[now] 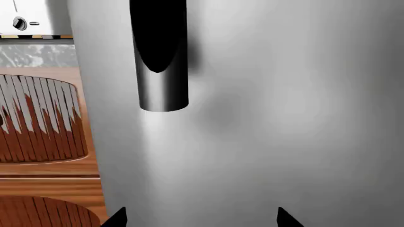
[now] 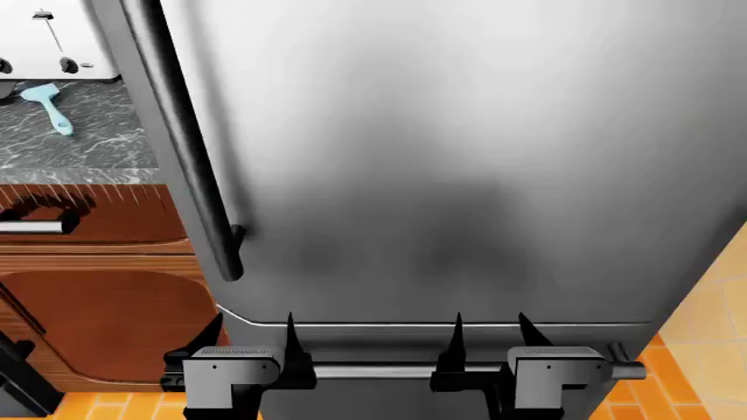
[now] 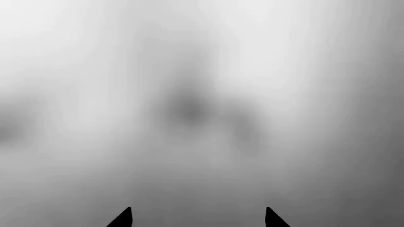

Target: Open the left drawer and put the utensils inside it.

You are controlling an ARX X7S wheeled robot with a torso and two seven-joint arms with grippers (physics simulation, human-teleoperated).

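In the head view the left drawer (image 2: 117, 214) is shut, a reddish-brown front under the counter at the left, with its silver bar handle (image 2: 30, 227). Its ribbed front (image 1: 38, 118) also shows in the left wrist view. One of the utensils, a light-blue spatula (image 2: 47, 107), lies on the grey marbled counter (image 2: 82, 144). My left gripper (image 2: 251, 337) (image 1: 202, 217) and right gripper (image 2: 491, 337) (image 3: 197, 218) are both open and hold nothing. They point at the steel fridge door, well to the right of the drawer.
A large stainless fridge (image 2: 467, 157) fills most of the view, with a long vertical handle (image 2: 187, 149) (image 1: 162, 56) and a horizontal lower bar (image 2: 386, 372). A white toaster (image 2: 47, 39) stands on the counter. A ribbed brown cabinet door (image 2: 105, 324) sits below the drawer. The floor is orange tile (image 2: 701, 350).
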